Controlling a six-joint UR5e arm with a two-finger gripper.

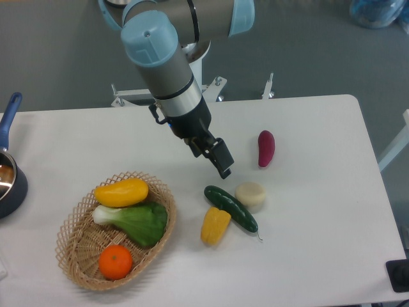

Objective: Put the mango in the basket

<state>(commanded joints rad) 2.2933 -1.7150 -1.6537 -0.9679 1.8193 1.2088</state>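
A white rectangular table [319, 256] is seen across the lower frame; grey floor [307, 51] is shown along the top.

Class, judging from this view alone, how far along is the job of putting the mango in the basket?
Done: the mango lies inside the basket, at its upper end above the green vegetable and the orange. In hand: nothing; the gripper carries nothing and hangs over the table, right of the basket. Left: apparently nothing.

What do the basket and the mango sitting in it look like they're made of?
The basket looks like woven wicker, light tan and matte, with an openwork lattice rim. The mango looks smooth and glossy yellow with an even sheen, possibly a plastic replica; the picture cannot confirm that.
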